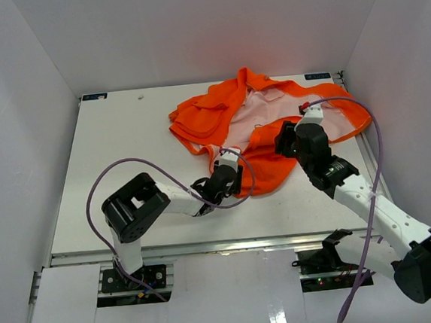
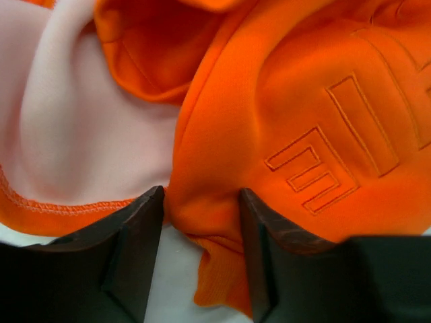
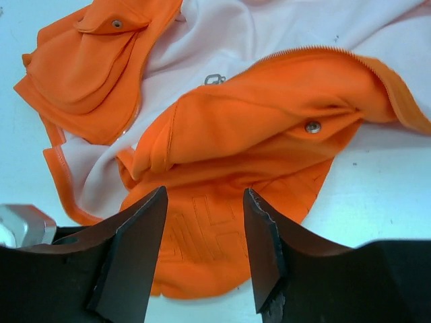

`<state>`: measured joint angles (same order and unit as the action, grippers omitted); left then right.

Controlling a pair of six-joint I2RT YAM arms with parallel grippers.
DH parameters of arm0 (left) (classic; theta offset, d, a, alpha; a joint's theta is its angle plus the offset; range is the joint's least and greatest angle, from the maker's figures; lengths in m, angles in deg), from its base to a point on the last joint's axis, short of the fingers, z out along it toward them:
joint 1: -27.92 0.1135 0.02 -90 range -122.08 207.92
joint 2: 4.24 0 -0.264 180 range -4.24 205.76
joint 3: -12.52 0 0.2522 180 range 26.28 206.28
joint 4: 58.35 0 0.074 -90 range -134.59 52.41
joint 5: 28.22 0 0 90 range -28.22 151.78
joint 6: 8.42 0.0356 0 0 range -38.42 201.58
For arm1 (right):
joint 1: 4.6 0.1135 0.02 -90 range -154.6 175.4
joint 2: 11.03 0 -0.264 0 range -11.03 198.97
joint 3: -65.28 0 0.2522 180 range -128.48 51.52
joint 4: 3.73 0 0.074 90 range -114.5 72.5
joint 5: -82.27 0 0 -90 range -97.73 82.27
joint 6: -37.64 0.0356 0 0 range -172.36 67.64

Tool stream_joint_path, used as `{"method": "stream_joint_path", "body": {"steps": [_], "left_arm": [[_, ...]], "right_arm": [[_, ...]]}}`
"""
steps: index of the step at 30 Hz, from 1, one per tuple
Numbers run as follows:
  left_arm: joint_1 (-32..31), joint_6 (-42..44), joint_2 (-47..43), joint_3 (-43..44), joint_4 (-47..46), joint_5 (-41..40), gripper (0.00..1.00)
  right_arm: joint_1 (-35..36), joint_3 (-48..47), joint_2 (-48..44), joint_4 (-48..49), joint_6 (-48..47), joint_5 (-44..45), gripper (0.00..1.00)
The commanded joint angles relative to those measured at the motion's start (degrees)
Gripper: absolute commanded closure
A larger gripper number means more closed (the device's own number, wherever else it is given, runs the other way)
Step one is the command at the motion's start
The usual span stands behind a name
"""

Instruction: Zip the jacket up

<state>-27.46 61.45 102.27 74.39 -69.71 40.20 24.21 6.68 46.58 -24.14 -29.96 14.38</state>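
Jacket (image 1: 273,168), crumpled orange fabric, pink-lined; left jaws half-open astride hem fold, right jaws half-open, empty.

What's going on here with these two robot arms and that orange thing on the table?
A bright orange fabric jacket with pale pink lining lies crumpled and unzipped on the white table. The robot's left hand sits at its near hem, jaws apart around a fold of orange fabric. The right hand hangs open above the jacket, holding nothing.
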Motion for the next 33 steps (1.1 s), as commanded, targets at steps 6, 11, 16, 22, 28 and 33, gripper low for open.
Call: {"method": "stream_joint_path", "body": {"steps": [6,11,16,22,28,33], "left_arm": [[-16.0,0.3,-1.2,-0.4,-10.3,13.4,0.54],[-17.1,-3.0,-7.3,-4.3,-10.9,12.9,0.16],[-17.1,-3.0,-22.2,-7.5,-2.9,6.1,0.09],[-7.1,-3.0,-28.6,-4.7,2.4,13.6,0.11],[4.0,-7.0,-17.2,4.1,1.5,30.7,0.16],[4.6,-5.7,-5.3,15.9,3.3,32.8,0.16]], "right_arm": [[-0.6,2.8,-12.6,-3.3,3.5,1.0,0.42],[-0.5,3.3,-13.4,-4.3,3.3,1.4,0.41],[-0.5,3.7,-9.1,-3.6,5.2,-0.7,0.41],[-0.4,7.8,-10.0,-2.5,9.4,2.2,0.42],[-0.4,12.1,-16.9,-2.2,11.5,7.0,0.42],[-0.5,15.1,-21.9,-2.2,12.4,9.6,0.42]]}}
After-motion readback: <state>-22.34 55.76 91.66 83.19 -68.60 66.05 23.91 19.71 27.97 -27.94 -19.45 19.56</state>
